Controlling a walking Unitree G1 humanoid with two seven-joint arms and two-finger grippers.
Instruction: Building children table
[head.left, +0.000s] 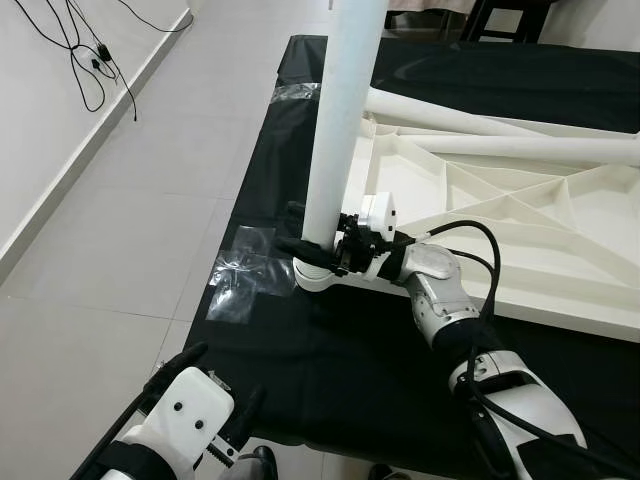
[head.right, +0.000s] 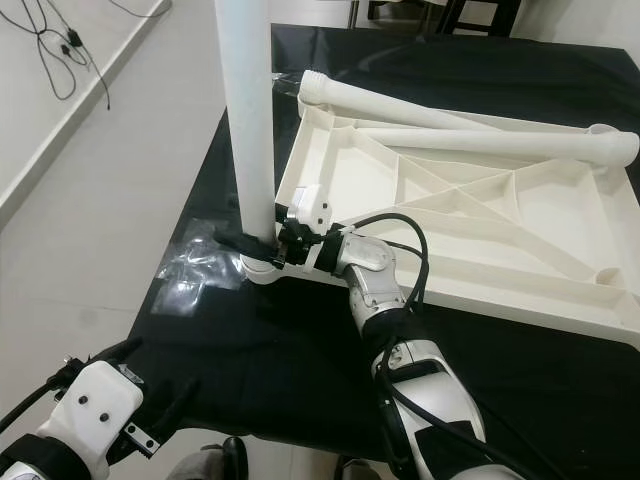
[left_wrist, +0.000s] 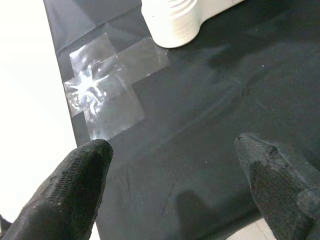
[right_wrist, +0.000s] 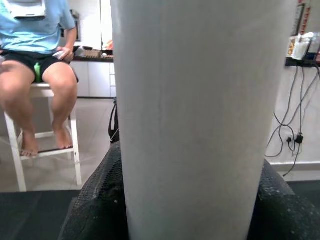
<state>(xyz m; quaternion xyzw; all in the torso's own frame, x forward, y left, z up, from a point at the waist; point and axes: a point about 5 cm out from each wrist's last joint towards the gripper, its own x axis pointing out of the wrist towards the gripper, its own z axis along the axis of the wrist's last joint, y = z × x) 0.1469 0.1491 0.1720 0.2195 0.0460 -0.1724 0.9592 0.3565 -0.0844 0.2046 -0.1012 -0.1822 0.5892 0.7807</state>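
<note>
White plastic leg (head.left: 340, 110), upright in the near-left corner socket (head.left: 318, 274) of the upturned tabletop (head.right: 480, 215), is clenched by the right gripper (head.left: 322, 248): keep it vertical while turning; left gripper (head.left: 205, 400) hangs released.

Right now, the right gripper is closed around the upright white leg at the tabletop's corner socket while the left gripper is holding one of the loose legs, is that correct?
Not quite. The right gripper does clamp the upright white leg at the corner socket, but the left gripper holds nothing: the left wrist view shows its fingers open over the black sheet. The loose legs lie across the upturned tabletop.
</note>
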